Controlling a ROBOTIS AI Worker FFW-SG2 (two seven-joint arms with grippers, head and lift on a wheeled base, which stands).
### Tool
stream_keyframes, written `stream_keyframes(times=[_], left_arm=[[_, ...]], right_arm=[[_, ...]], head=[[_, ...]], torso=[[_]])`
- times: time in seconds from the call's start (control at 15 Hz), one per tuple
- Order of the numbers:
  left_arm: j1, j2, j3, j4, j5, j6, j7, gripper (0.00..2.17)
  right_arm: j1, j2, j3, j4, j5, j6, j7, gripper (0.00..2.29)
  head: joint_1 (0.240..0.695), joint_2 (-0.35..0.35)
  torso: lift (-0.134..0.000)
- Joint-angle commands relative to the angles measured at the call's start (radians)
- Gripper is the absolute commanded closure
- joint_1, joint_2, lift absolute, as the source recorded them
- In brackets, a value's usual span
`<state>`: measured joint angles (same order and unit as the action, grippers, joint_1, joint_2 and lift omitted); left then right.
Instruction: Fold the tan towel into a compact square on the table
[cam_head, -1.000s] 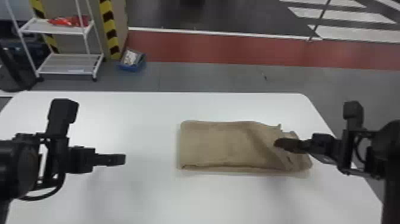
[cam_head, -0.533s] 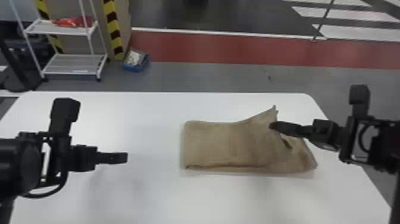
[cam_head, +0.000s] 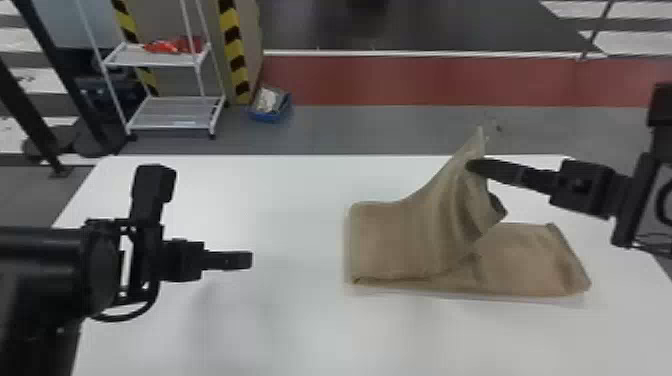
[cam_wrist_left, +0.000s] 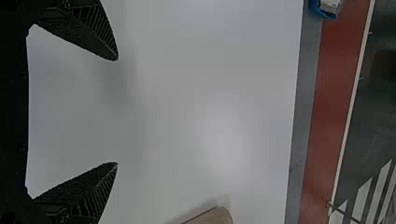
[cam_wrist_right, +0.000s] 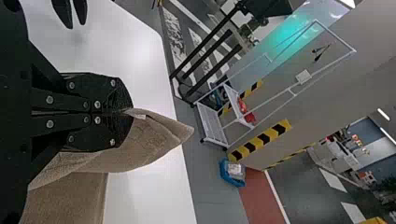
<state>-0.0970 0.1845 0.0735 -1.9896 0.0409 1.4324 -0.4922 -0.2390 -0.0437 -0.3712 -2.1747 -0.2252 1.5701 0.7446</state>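
Your right gripper (cam_head: 470, 166) has come up from the table (cam_head: 310, 330) since the earlier frame and edged toward the robot's left. Tan towel (cam_head: 400, 240) has risen with it: raised corner (cam_head: 474, 147) now peaks above the grip, cloth draped down in soft folds. Upper part has peeled away from the lower layer (cam_head: 530, 260), which lies flat at the right end, its far stretch exposed.

Claw state: right fingers pinched together on the towel near that corner, per the right wrist view. Left gripper (cam_head: 250, 260) parked over the table, well apart from the cloth, fingers spread wide.

For you, this reads as the crosswise fold getting started, strip not a square yet. Towel's left end still rests on the table, folded edge fairly straight; a decent anchor.

Watch the lower layer: it seems not to be in the grip, so you may turn over only the top and need a second pass. Likely next: carry the corner toward the left end, lower, smooth, release.
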Motion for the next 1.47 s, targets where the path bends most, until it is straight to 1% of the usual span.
stream_keyframes(times=[0.0,0.13,0.2,0.4,0.53,0.67,0.73,0.8,0.87,0.93,1.13,1.4], left_arm=[[-0.001,0.001,0.002,-0.005,0.001,0.006,0.0,0.08],[-0.003,0.001,0.002,-0.008,-0.001,0.009,0.0,0.08],[-0.001,0.001,0.002,-0.009,-0.003,0.012,0.0,0.08],[-0.004,0.013,0.002,-0.009,-0.001,0.012,-0.003,0.08],[-0.003,0.013,0.012,-0.014,-0.004,0.015,-0.006,0.08],[-0.003,0.015,0.025,-0.015,-0.003,0.027,-0.008,0.08],[-0.004,0.019,0.026,-0.017,-0.003,0.027,-0.011,0.08],[-0.006,0.021,0.032,-0.017,-0.007,0.027,-0.023,0.08],[-0.003,0.023,0.051,-0.02,-0.004,0.027,-0.028,0.08],[-0.001,0.027,0.054,-0.028,0.001,0.03,-0.028,0.08],[0.011,0.026,0.054,-0.032,0.002,0.03,-0.028,0.08],[0.013,0.026,0.054,-0.034,0.005,0.03,-0.029,0.08]], right_arm=[[0.006,0.027,0.02,-0.033,-0.033,0.002,-0.002,1.33],[0.006,0.042,0.047,-0.06,-0.042,0.002,-0.019,1.33],[0.004,0.045,0.054,-0.071,-0.042,0.002,-0.022,1.33],[-0.005,0.045,0.075,-0.085,-0.045,0.002,-0.045,1.33],[-0.013,0.045,0.098,-0.083,-0.046,0.002,-0.056,1.33],[-0.011,0.045,0.118,-0.085,-0.065,0.002,-0.054,1.33],[-0.01,0.045,0.121,-0.085,-0.086,0.002,-0.053,1.33],[-0.008,0.045,0.13,-0.085,-0.098,0.002,-0.054,1.33],[-0.003,0.045,0.152,-0.085,-0.102,0.002,-0.053,1.33],[-0.002,0.045,0.164,-0.085,-0.103,0.002,-0.053,1.33],[-0.011,0.045,0.19,-0.083,-0.103,0.002,-0.057,1.33],[-0.023,0.045,0.259,-0.077,-0.1,0.002,-0.083,1.33]], head=[[0.695,0.027],[0.695,0.059],[0.695,0.068],[0.695,0.086],[0.695,0.094],[0.695,0.108],[0.695,0.116],[0.695,0.124],[0.695,0.14],[0.695,0.148],[0.695,0.182],[0.695,0.203]], torso=[[-0.124],[-0.124],[-0.124],[-0.124],[-0.124],[-0.124],[-0.124],[-0.124],[-0.124],[-0.124],[-0.124],[-0.124]])
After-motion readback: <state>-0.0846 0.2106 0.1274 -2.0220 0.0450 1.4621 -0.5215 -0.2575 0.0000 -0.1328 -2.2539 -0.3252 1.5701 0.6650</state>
